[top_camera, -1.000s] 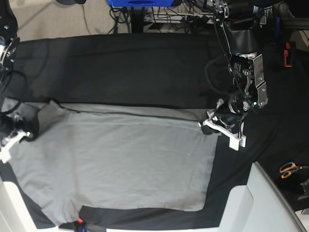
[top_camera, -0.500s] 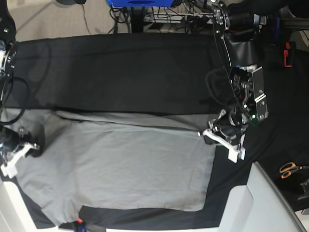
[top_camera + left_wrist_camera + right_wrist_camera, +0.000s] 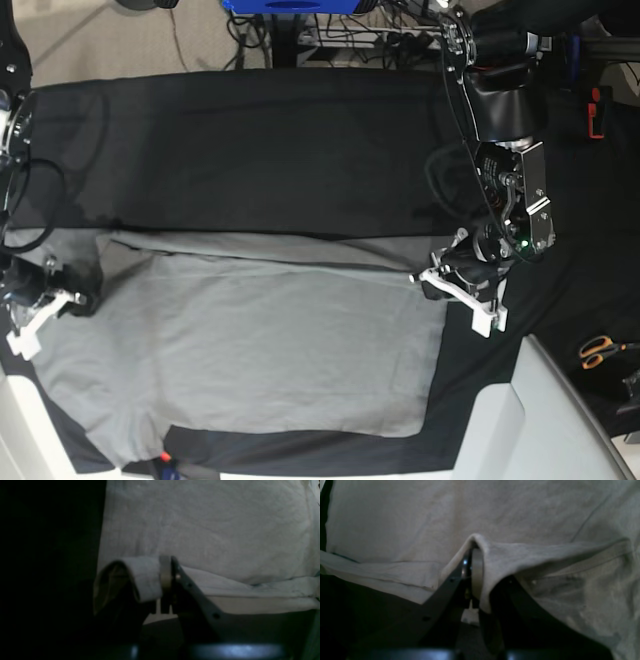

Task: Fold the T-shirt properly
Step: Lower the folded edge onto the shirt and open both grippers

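Note:
The grey T-shirt (image 3: 250, 340) lies spread on the black table cloth (image 3: 250, 140), with its far edge turned over in a narrow strip (image 3: 280, 252). At the shirt's right far corner, my left gripper (image 3: 428, 279) is shut on the fabric. In the left wrist view a rolled hem of the T-shirt (image 3: 140, 577) is pinched in the left gripper (image 3: 168, 567). My right gripper (image 3: 62, 300) is shut on the shirt's left side. In the right wrist view the T-shirt (image 3: 520, 517) drapes over the right gripper (image 3: 471, 555) in a raised ridge.
Orange-handled scissors (image 3: 598, 350) lie on the cloth at the right. A red tool (image 3: 596, 112) sits at the far right. A white housing (image 3: 545, 420) fills the near right corner. Cables and a blue object (image 3: 290, 6) lie beyond the table's far edge.
Both grippers have moved toward the near edge with the shirt's far edge held. The folded-over strip along the far side has grown wider.

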Controlling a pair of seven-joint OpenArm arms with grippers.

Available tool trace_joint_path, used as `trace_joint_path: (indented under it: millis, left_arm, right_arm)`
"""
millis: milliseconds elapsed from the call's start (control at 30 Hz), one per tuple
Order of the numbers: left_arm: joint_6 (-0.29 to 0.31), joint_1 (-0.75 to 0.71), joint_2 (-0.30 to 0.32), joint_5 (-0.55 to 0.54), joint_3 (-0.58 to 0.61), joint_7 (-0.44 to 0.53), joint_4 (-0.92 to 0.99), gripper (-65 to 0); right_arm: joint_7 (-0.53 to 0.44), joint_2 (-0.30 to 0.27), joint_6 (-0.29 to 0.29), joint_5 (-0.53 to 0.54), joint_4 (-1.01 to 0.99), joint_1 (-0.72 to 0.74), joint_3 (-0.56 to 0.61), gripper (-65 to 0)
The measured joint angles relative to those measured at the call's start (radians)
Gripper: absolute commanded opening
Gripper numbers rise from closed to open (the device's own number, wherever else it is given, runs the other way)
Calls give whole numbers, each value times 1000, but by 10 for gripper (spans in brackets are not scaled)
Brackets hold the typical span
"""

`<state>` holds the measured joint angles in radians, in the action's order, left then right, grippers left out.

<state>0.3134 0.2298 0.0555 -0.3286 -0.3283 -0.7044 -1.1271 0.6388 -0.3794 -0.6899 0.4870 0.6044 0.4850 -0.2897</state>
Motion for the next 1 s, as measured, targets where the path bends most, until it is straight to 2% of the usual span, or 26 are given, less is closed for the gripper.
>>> trace_joint_path:
  millis: [500,600,767,800,867,933,1000]
  left_arm:
    - [0,-8,1,0,0,0,1,-650]
    - [0,-9,1,0,0,0,1,-650]
    - [0,-9,3,0,0,0,1,-650]
    - [0,-9,3,0,0,0,1,-650]
    - [0,-9,3,0,0,0,1,-650]
    - [0,-8,3,0,0,0,1,-632]
    - [0,-8,7,2,0,-1,1,-387]
  right_arm:
    - [-1,3,0,0,5,19,0,-648]
    - [-34,3,0,0,5,18,0,-648]
    - [-37,6,0,0,5,19,0,-647]
    - [-37,8,0,0,5,19,0,-633]
    - [-38,8,0,0,5,19,0,-558]
    - [-38,8,0,0,5,19,-1,-443]
    - [-38,8,0,3,5,19,-5,-308]
